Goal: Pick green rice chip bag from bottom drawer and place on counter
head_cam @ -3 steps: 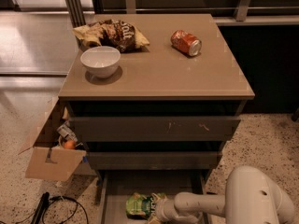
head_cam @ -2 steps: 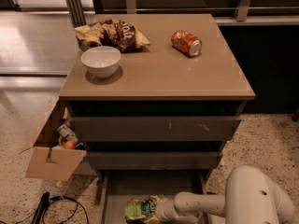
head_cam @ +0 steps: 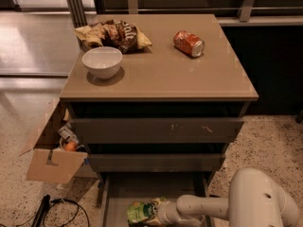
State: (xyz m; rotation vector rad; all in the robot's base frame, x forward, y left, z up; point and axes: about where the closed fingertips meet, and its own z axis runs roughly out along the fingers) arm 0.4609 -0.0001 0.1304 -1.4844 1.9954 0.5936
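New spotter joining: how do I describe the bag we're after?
From the tan counter of the cabinet, drop to the bottom drawer, pulled open at floor level. The green rice chip bag lies on its grey floor, with the gripper close beside it. It is glossy light green, unlike the brown chip bag up on the counter.

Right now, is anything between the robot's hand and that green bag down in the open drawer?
Nothing: the camera view shows the gripper right against the green rice chip bag in the bottom drawer.
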